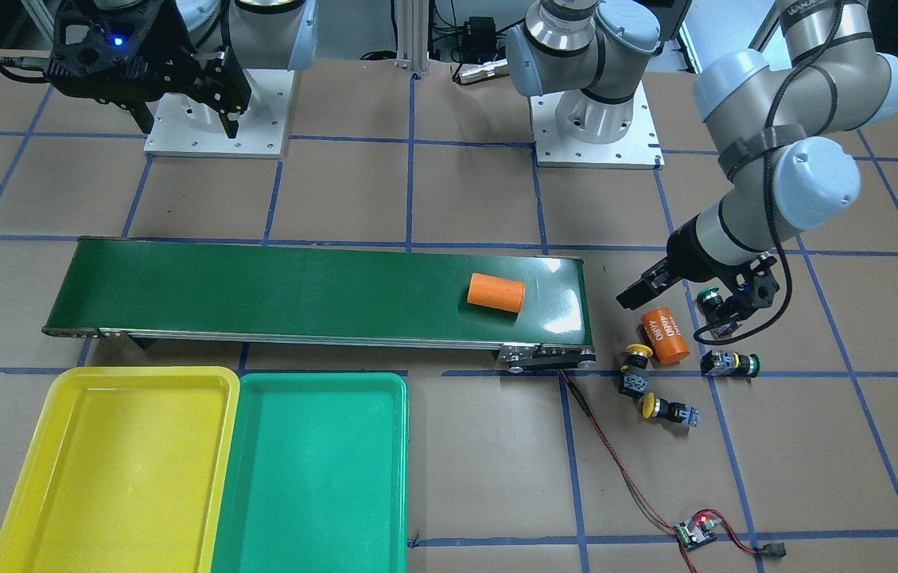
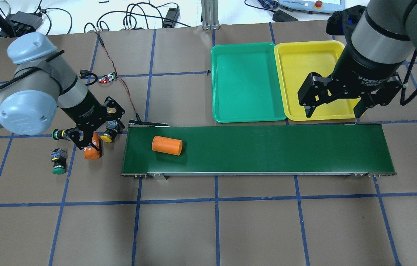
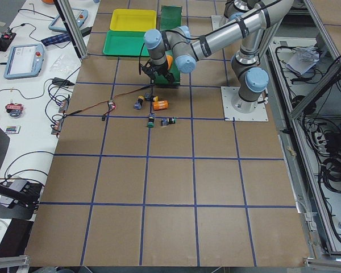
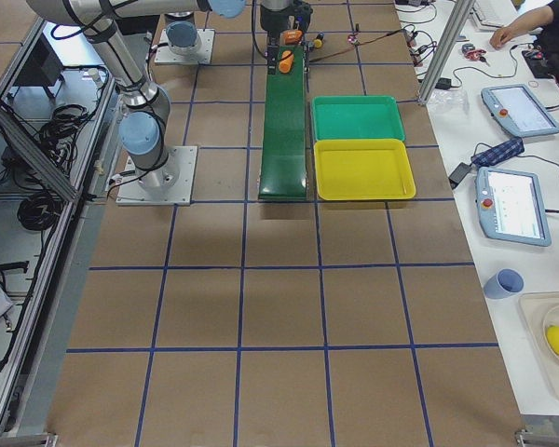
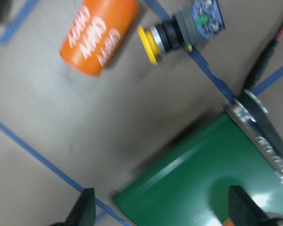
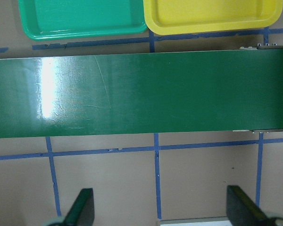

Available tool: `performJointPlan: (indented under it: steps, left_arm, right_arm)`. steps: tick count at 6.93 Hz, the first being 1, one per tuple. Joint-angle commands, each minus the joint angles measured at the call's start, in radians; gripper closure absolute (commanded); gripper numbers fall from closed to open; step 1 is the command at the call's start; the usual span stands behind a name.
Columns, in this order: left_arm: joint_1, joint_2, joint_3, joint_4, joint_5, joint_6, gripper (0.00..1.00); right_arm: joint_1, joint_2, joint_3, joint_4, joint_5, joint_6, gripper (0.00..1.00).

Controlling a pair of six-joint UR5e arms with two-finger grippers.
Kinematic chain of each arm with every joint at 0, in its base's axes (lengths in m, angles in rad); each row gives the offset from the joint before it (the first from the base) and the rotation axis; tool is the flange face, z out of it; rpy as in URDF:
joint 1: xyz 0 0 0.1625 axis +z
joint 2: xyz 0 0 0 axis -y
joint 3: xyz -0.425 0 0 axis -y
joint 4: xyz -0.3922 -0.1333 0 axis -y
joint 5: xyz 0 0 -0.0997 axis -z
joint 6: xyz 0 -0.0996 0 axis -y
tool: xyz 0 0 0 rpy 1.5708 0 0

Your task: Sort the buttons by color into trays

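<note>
left pincer (image 2: pixel 95 137) hovering open and empty over buttons (image 1: pixel 638 354) lying on tabletop at belt's (image 2: pixel 267 147) 9 o'clock | seemingly lining up a pick | right pincer (image 2: pixel 334 111) hanging open by yellow tray (image 2: pixel 304 74), 1 o'clock

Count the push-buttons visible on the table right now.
4. Two yellow buttons lie by the conveyor end; two green buttons, one at the left gripper, one beside the marked orange cylinder. None looks hidden.

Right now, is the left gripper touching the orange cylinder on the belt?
Apart. The front-facing view shows a stretch of bare belt between the left gripper and the orange cylinder.
</note>
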Motion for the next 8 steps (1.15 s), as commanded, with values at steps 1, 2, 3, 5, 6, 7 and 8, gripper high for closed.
performJointPlan:
  steps: [1,2,3,5,6,7,8]
  left_arm:
    - [0.068,-0.075,-0.018,0.128,0.016,0.349,0.0]
    - [0.065,-0.114,-0.016,0.142,0.121,0.408,0.0]
    - [0.063,-0.129,-0.015,0.161,0.161,0.466,0.0]
    - [0.062,-0.163,-0.038,0.248,0.157,0.516,0.0]
    - [0.042,-0.168,-0.033,0.295,0.148,0.501,0.0]
    - [0.031,-0.166,-0.036,0.296,0.145,0.501,0.0]
    - [0.032,-0.174,-0.044,0.296,0.126,0.486,0.0]
  right_arm:
    - [0.0,0.002,0.001,0.001,-0.002,-0.001,0.0]
    - [0.0,-0.001,0.001,0.003,-0.001,0.001,0.0]
    - [0.0,-0.001,0.001,0.0,0.001,0.004,0.0]
    - [0.0,0.001,0.001,-0.002,0.004,0.001,0.0]
    - [0.0,-0.001,0.001,-0.001,0.004,0.001,0.0]
    - [0.0,-0.001,0.001,0.001,0.001,0.001,0.0]
    - [0.0,0.001,0.001,0.006,0.001,0.001,0.0]
